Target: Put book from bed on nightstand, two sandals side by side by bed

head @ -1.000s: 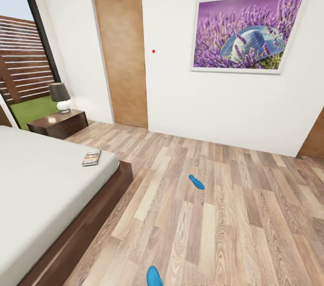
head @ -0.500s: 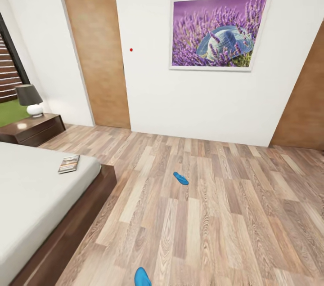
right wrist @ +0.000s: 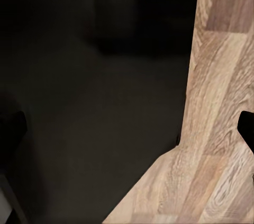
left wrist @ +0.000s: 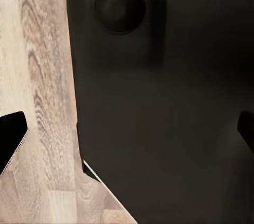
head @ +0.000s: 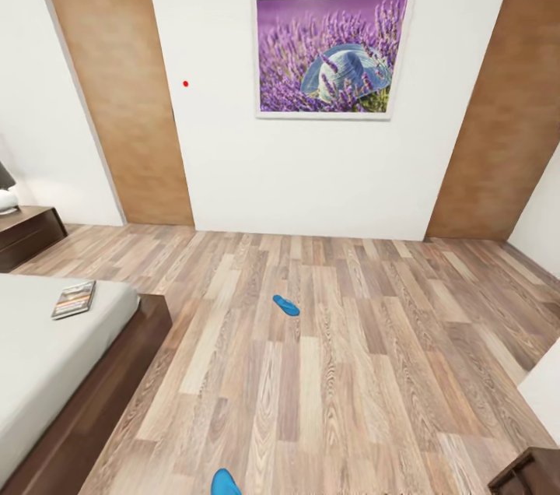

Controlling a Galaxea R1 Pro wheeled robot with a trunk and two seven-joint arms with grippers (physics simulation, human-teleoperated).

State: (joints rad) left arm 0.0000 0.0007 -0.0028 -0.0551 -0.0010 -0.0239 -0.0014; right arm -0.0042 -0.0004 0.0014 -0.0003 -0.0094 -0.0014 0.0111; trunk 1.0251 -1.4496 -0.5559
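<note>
Two sandals [head: 285,305] are lying apart on the floor [head: 373,370], nothing between either gripper's jaws; jaw state indeterminable. Approach nearest sandal [head: 225,483] squarely.

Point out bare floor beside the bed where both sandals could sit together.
Bare planks run along the bed frame, between the near sandal and the far sandal. The mattress is bare apart from the book near its corner.

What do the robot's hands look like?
The left gripper and right gripper look alike: each has two flat, plain black fingers with slanted tips. I can see no markings or cables on them.
</note>
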